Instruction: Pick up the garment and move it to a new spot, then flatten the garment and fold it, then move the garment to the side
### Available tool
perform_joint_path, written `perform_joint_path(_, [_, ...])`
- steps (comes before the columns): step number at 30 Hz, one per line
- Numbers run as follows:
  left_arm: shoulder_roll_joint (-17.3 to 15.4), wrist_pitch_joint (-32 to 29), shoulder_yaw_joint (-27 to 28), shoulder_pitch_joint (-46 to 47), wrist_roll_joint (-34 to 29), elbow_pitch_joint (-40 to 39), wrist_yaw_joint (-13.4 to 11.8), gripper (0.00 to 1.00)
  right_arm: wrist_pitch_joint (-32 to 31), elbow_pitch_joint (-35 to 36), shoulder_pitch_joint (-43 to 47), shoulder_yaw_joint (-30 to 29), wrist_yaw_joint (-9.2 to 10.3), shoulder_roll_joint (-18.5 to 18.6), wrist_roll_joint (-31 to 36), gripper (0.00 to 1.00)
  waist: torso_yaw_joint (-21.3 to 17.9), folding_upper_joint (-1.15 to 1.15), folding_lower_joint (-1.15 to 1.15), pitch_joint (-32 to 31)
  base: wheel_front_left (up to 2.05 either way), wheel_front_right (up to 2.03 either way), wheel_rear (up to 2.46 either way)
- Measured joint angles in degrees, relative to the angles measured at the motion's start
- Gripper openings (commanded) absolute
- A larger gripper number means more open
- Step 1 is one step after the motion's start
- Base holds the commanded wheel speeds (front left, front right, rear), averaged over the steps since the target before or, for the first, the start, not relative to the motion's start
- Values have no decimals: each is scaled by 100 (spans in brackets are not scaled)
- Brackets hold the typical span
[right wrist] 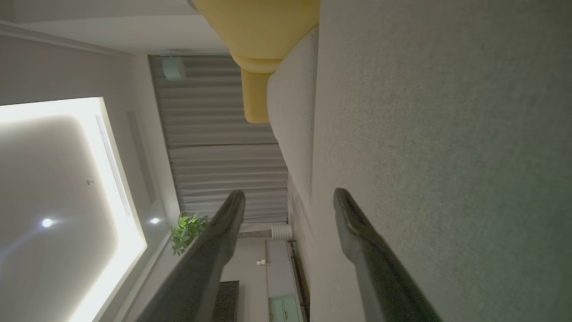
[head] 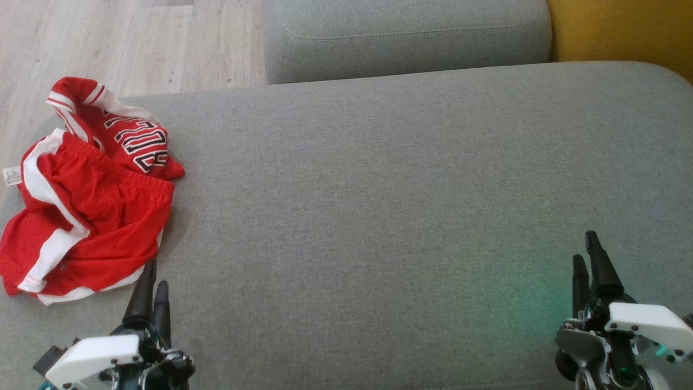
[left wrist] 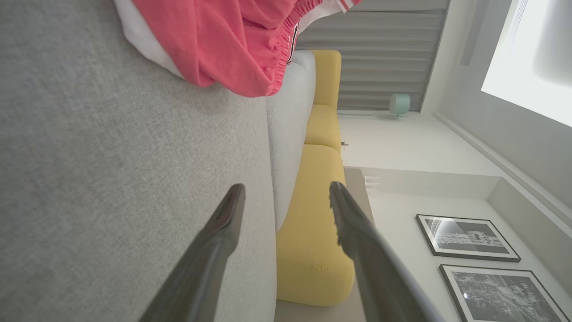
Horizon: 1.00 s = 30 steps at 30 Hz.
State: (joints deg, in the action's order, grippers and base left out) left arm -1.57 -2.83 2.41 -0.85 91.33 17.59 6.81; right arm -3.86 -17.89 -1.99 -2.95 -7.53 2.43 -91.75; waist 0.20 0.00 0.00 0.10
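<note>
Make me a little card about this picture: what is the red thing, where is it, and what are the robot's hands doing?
thing: red garment with white stripes and black letters
shape: crumpled, not folded yet
place: left end of the grey cushion, next to the wooden floor
left hand: left gripper open, holding nothing, close to the garment's near edge
right hand: right gripper open, holding nothing, far from the garment over bare cushion

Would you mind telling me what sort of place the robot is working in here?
Probably a home living room: there is a grey sofa, a yellow sofa, framed pictures on the wall and curtains.
</note>
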Motion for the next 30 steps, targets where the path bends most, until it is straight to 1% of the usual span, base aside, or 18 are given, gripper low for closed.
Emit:
perform_joint_path(7, [-4,114,-12,4,-172,-90,1,100,97,146,-119,203,0,9,104,100,8,0,0,-4,0,0,0])
perform_joint_path(11, [-8,180,-11,8,-445,-168,2,100,193,204,-131,383,0,20,204,100,14,0,0,-8,0,0,0])
perform_joint_path(13, [-9,216,-9,20,-646,-197,3,100,254,211,-138,474,0,37,311,100,16,0,0,-9,0,0,0])
perform_joint_path(14, [-9,244,-8,25,-886,-226,5,100,300,204,-171,564,0,88,474,100,18,0,0,-9,0,0,0])
perform_joint_path(17, [-8,297,-2,26,-1196,-258,5,100,358,180,-275,670,0,188,745,100,21,0,0,-8,0,0,0])
perform_joint_path(25, [-5,414,10,74,-2142,-345,2,100,499,170,-337,810,0,187,1553,100,28,0,0,-7,0,0,0])
perform_joint_path(30, [-5,502,-19,119,-2736,-379,-46,100,588,170,-339,926,0,190,1906,100,33,0,0,-13,0,0,0])
